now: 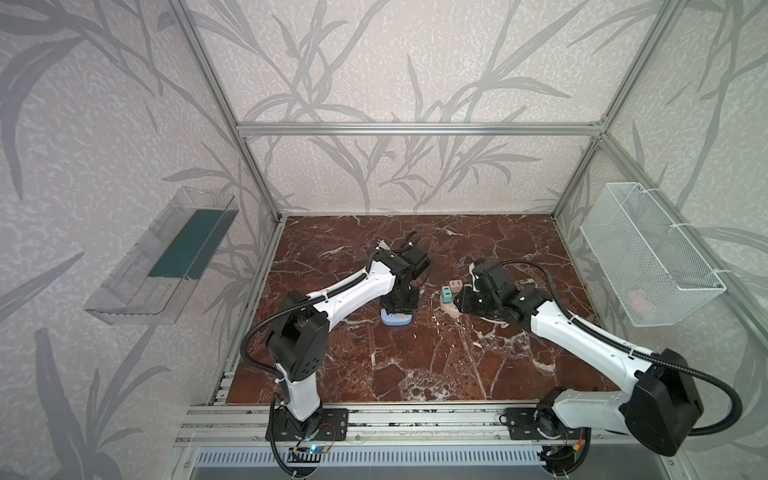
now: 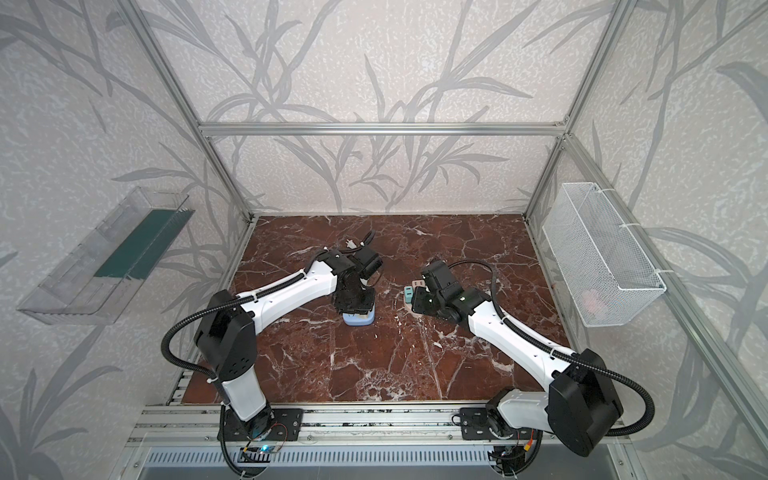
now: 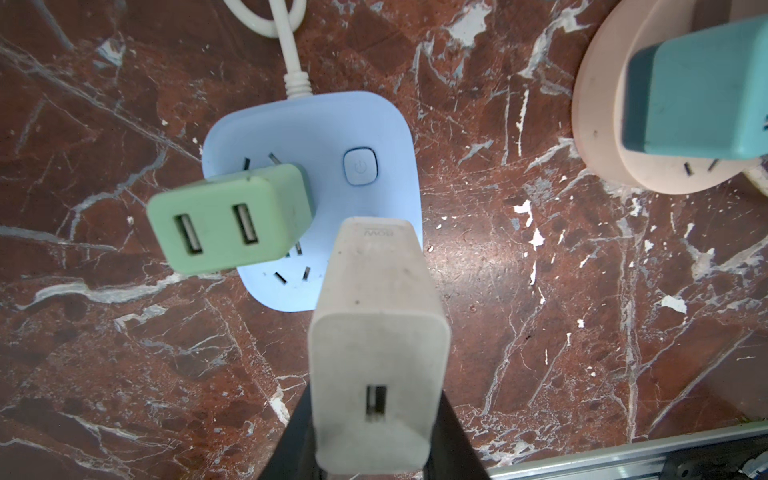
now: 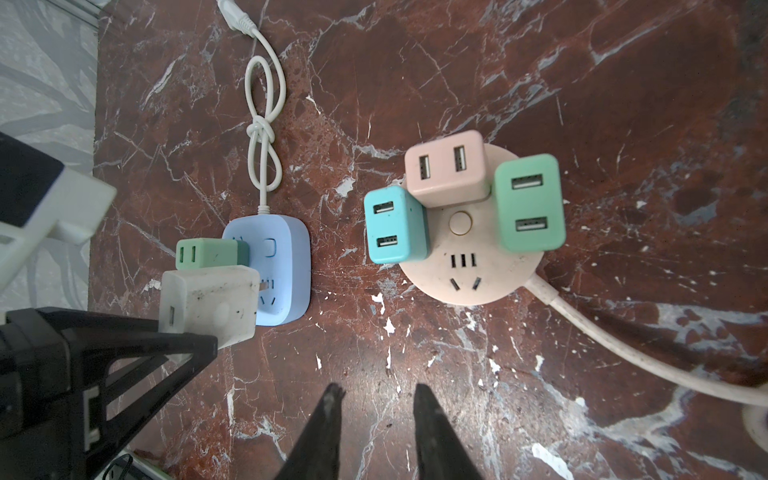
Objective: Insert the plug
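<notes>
1. Right now my left gripper (image 3: 376, 419) is clenched on the white plug (image 3: 376, 332), one black finger on each of its sides.
2. I see the plug directly over the blue power strip (image 3: 316, 124), at the end farthest from the strip's white cord (image 3: 291, 54).
3. From the right wrist camera, a prong (image 4: 262, 286) shows between the plug's body and the strip's face, so the plug is not fully seated. I cannot tell whether the prong tips are in the slots.
4. A green adapter (image 3: 232, 220) is plugged into the blue strip, just beside the white plug.
5. My right gripper (image 4: 376, 411) is empty, its jaws apart over bare marble (image 4: 540, 83), clear of the blue strip.
6. A round pink strip (image 4: 490, 274) with three adapters plugged in lies near the blue strip without touching it.
</notes>
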Motion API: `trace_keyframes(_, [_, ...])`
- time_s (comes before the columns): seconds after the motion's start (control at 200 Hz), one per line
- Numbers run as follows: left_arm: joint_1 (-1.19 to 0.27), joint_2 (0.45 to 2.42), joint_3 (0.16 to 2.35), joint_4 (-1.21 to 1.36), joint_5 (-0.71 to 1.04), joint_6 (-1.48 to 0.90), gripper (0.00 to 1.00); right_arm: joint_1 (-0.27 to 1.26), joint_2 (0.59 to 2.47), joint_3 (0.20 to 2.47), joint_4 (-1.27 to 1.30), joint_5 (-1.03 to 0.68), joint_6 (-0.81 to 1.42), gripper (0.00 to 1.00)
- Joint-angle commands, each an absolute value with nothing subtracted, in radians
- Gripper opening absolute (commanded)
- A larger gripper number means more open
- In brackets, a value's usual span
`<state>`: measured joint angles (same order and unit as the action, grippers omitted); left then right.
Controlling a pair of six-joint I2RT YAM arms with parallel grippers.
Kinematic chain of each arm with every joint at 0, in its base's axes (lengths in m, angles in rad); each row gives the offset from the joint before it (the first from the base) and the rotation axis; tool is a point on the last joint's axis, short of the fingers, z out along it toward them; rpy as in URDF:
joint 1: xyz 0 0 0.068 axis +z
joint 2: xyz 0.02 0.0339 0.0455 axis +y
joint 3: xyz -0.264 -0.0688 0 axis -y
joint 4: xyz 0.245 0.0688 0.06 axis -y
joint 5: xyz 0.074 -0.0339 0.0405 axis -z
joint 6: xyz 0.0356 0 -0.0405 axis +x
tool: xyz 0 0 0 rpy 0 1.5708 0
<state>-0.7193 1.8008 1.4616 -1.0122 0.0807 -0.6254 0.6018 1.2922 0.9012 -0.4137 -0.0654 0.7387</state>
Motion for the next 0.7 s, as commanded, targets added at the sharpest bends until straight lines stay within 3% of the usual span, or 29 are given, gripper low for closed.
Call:
trace_keyframes(0.0, [-0.724, 1.782, 1.446, -1.014, 0.085, -0.650, 0.00, 0.594, 1.278, 0.885, -0.390, -0.083, 0.734, 0.31])
trace_keyframes(0.695, [-0.724, 1.802, 1.453, -1.029, 0.058, -0.671, 0.00, 0.568, 1.279, 0.844, -0.353, -0.113, 0.729, 0.31])
